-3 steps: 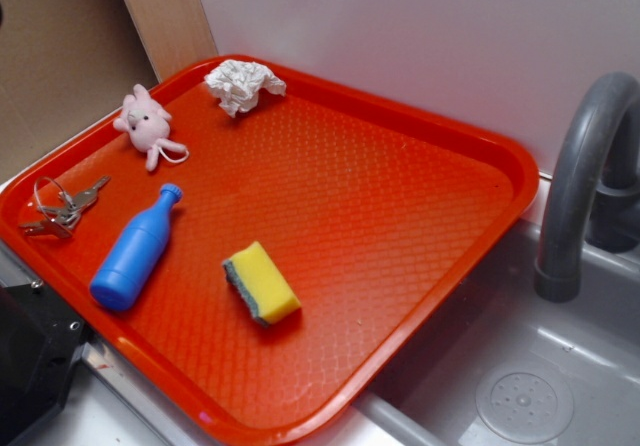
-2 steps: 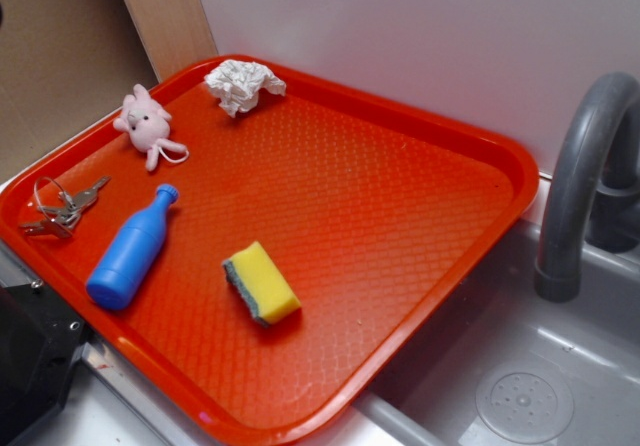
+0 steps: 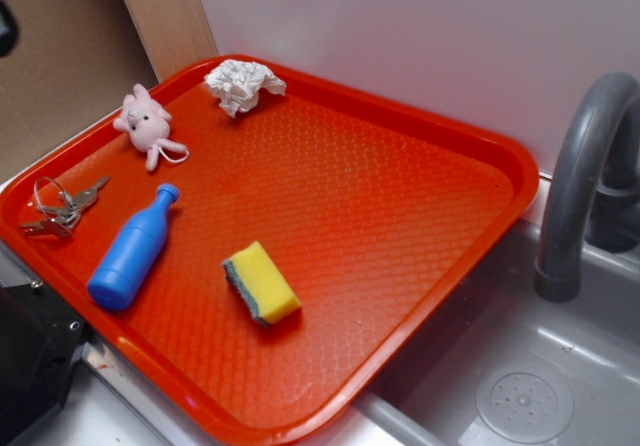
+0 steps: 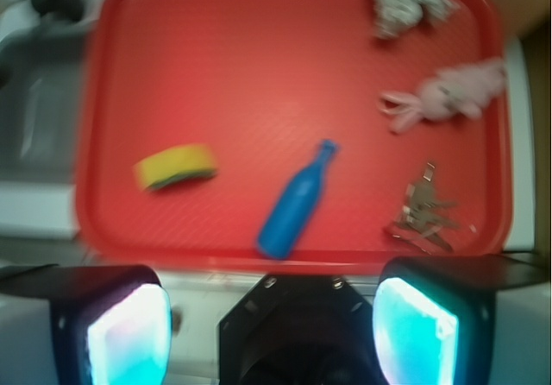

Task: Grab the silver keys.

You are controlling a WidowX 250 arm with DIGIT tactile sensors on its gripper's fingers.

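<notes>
Bottle point(image 3: 133, 250) shifted; one key bunch point(image 3: 58, 208).

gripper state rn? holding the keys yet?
Gripper: open, empty, hanging high above the tray's near edge. The silver keys lie on the tray untouched.
</notes>
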